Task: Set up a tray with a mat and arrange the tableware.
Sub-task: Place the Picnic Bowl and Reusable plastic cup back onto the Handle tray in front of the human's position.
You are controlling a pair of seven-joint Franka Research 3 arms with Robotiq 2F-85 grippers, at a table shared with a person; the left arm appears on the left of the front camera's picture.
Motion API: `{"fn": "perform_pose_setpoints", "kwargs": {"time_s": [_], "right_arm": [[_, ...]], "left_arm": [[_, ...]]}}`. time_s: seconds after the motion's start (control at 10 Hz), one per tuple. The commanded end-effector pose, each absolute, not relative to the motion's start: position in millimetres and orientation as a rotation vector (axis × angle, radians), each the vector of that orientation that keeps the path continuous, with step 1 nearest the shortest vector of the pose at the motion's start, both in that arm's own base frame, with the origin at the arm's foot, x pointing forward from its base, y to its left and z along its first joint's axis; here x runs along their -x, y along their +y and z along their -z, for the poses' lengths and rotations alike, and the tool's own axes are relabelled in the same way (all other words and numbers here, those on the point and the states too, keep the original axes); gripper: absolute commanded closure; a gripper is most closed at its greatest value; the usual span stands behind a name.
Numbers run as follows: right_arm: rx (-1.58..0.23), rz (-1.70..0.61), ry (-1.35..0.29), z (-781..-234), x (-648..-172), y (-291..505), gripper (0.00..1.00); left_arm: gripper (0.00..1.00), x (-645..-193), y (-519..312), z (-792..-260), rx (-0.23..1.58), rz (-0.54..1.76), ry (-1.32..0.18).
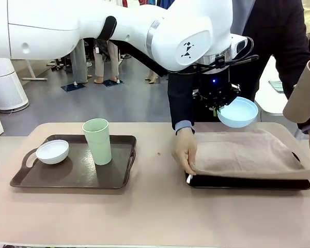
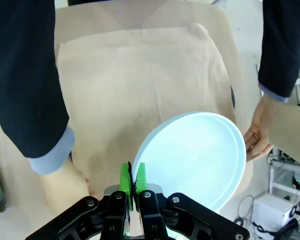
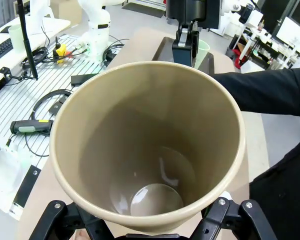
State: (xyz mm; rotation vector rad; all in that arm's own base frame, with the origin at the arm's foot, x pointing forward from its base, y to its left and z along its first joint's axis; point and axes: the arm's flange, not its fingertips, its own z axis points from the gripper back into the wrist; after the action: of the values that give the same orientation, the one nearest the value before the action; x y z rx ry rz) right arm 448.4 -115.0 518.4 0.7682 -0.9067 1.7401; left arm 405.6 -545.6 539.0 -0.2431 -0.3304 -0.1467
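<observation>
My left hand (image 1: 217, 105) pinches the light blue bowl (image 1: 238, 112) by its rim above the mat (image 1: 248, 155), my right hand (image 3: 147, 231) clasps the tan cup (image 3: 150, 150) around its wall; both look light, rigid, slick and chippable to me.
</observation>
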Motion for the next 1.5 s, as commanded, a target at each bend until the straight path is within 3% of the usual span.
{"fn": "perform_pose_setpoints", "kwargs": {"time_s": [0.0, 1.4], "right_arm": [[-0.769, -1.747, -0.92, -518.5, -449.9, -112.7, 0.75], [-0.769, -1.747, -0.92, -518.5, -449.9, -112.7, 0.75]], "left_arm": [[1.0, -405.0, -544.0, -542.6, 0.248, 0.15, -0.34], [1.0, -405.0, -544.0, -542.6, 0.248, 0.15, -0.34]]}}
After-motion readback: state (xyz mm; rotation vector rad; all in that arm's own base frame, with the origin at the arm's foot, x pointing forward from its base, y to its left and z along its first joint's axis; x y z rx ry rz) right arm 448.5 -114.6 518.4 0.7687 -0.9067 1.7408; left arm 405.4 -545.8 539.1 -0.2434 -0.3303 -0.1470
